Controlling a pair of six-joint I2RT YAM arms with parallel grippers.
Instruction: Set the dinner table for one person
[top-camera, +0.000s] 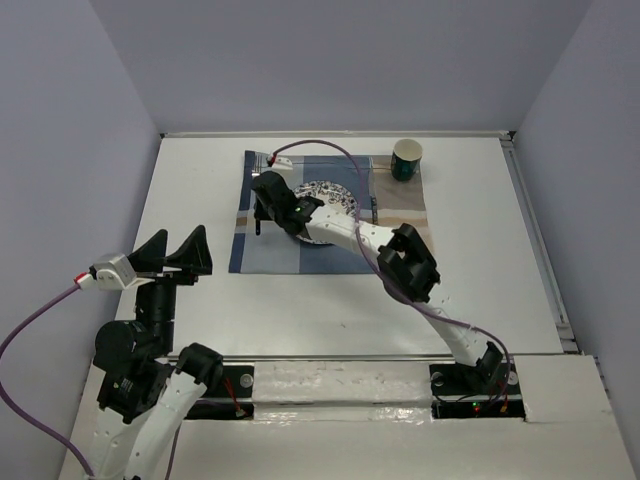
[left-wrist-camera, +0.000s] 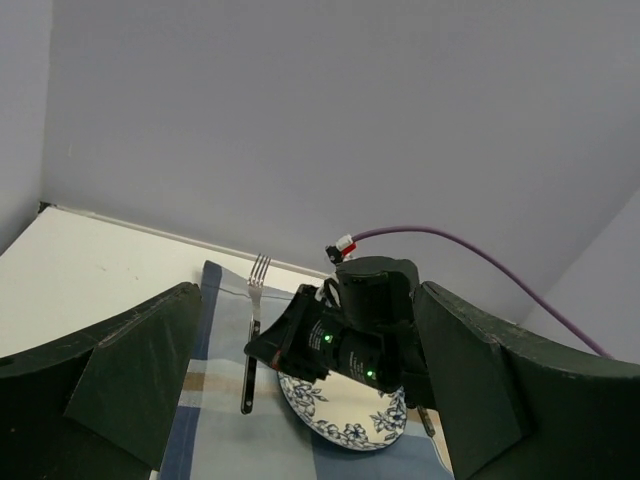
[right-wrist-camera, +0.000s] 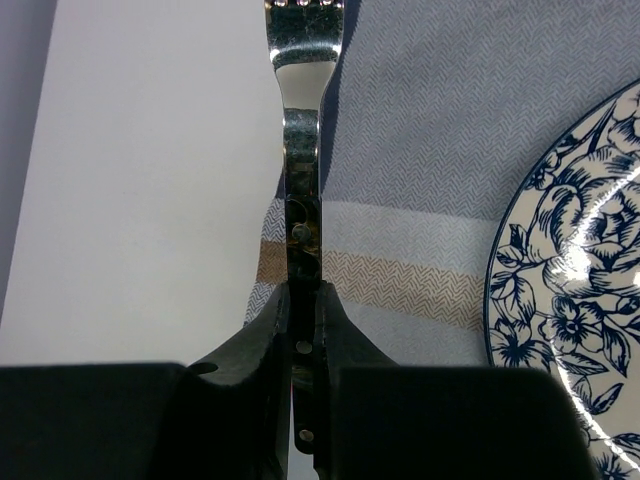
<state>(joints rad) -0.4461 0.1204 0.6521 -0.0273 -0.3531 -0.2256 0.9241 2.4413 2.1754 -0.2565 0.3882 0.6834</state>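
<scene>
My right claw (right-wrist-camera: 300, 300) is clamped on the fork (right-wrist-camera: 300, 150) by its handle over the edge of the placemat (right-wrist-camera: 420, 130), with the plate (right-wrist-camera: 570, 280) just beside. I should lay it flat, parallel to the plate, before releasing. My left claw (top-camera: 172, 250) gapes, empty.

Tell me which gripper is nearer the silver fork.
Right. The right gripper has its jaws shut on the handle of the silver metal fork. The left gripper hangs open, well apart from it, off the blue-and-tan plaid cloth placemat.
</scene>
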